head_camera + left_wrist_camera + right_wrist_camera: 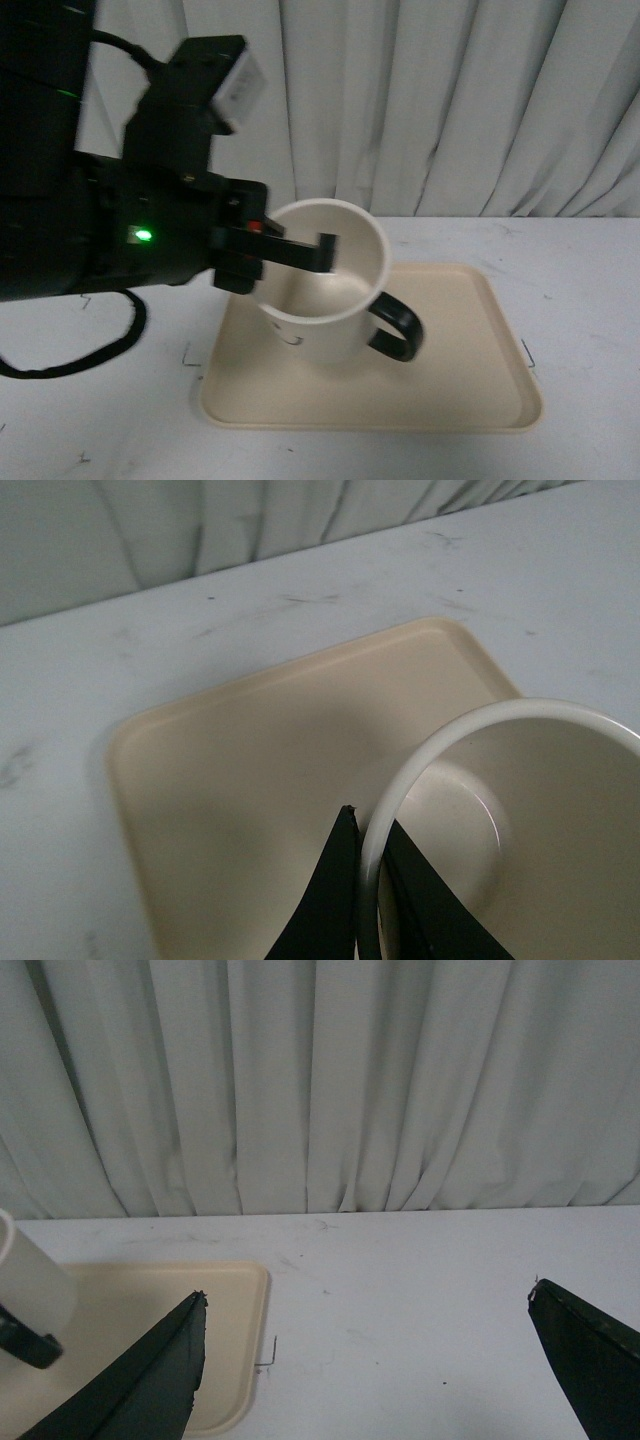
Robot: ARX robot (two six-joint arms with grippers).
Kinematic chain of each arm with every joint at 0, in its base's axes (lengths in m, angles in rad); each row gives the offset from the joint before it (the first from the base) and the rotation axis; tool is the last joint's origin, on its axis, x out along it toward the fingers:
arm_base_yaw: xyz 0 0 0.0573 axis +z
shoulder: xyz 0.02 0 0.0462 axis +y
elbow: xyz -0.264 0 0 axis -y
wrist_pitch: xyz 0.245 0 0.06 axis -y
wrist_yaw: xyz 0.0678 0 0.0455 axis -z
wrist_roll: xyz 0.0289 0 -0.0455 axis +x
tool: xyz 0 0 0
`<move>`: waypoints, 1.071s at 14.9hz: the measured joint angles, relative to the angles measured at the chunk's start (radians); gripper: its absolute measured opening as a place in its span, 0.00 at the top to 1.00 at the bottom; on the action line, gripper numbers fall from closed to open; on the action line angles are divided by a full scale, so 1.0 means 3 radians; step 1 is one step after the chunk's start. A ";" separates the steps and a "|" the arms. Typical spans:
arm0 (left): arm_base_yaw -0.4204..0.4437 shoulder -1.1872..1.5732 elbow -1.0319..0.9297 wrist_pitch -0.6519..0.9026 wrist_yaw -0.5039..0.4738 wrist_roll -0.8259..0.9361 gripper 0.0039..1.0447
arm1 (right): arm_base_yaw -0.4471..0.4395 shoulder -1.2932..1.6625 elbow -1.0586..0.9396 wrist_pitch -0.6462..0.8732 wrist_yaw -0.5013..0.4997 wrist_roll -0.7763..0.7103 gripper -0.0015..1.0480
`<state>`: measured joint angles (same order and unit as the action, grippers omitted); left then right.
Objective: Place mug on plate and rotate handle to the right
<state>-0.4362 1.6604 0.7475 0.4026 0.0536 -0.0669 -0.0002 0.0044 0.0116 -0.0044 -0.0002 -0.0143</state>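
Note:
The cream-white mug (325,300) is held in the air over the beige plate (450,380), tilted a little toward the camera. Its black handle (397,330) points right. My left gripper (290,258) is shut on the mug's left rim, one finger inside and one outside. The left wrist view shows the mug (520,820), the plate (260,760) and my left gripper (367,830) pinching the rim. My right gripper (365,1300) is open and empty over the bare table right of the plate (235,1300); the mug (30,1285) and handle (25,1345) show at that view's edge.
A white table (580,300) carries the plate, with a pale curtain (450,100) behind it. A black cable (90,350) hangs in a loop at the left, under my left arm. Small black corner marks (528,352) sit beside the plate.

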 joint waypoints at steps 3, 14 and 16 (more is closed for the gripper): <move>-0.0271 0.0488 0.0153 0.0092 -0.0167 -0.0216 0.97 | 0.0000 0.0000 0.0000 0.0000 -0.0001 0.0000 0.06; -0.0242 0.0708 0.0381 -0.0121 -0.0113 -0.0224 0.49 | 0.0000 0.0000 0.0000 0.0001 -0.0001 0.0000 0.06; -0.0389 0.0022 0.0336 0.0628 0.0234 -0.0131 0.23 | 0.0000 0.0000 0.0000 0.0000 0.0000 0.0000 0.06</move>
<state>-0.5529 1.6669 0.8482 0.5911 0.1238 -0.1062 -0.0002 0.0044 0.0116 -0.0044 -0.0002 -0.0143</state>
